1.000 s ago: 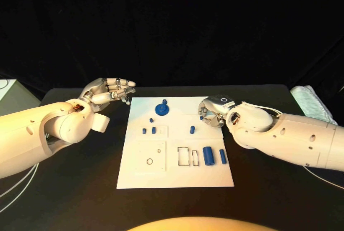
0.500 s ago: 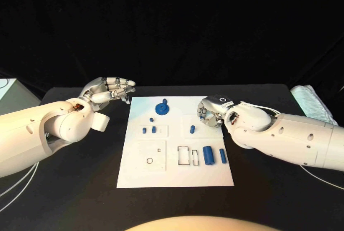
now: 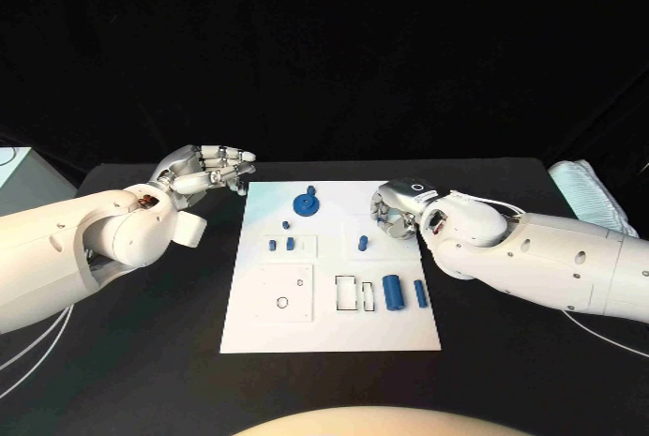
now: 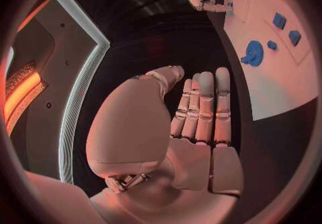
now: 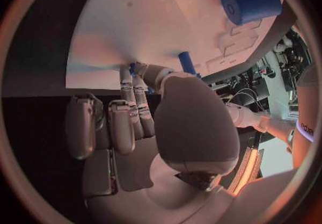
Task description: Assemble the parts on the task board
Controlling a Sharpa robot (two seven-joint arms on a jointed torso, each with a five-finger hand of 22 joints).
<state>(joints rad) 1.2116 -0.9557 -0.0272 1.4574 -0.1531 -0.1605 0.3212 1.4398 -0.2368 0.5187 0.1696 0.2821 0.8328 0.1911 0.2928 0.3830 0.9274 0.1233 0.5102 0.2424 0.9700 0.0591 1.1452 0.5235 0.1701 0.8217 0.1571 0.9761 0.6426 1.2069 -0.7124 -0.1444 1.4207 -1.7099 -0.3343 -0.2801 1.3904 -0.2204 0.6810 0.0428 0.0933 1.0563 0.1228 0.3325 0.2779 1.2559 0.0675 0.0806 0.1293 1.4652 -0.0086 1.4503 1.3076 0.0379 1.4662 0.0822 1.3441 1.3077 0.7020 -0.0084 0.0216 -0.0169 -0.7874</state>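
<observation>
Since a second ago our right hand (image 3: 395,214) has crept slightly leftward over the board's right edge, while nothing else has shifted. We see the white board (image 3: 392,331) at mid-frame, its blue parts (image 3: 392,293) lying loose on it. Right fingers curl downward; we cannot tell whether they hold anything. Our left hand (image 3: 205,172) hovers at upper left, fingers loosely bent, holding nothing.

Bare black table (image 3: 149,361) lay open below and outward of the left hand (image 3: 203,173), which hovered just off the task board (image 3: 331,333). The right hand (image 3: 397,214) crowded the board's far right edge, a small blue peg (image 3: 363,243) just beside its fingers.
</observation>
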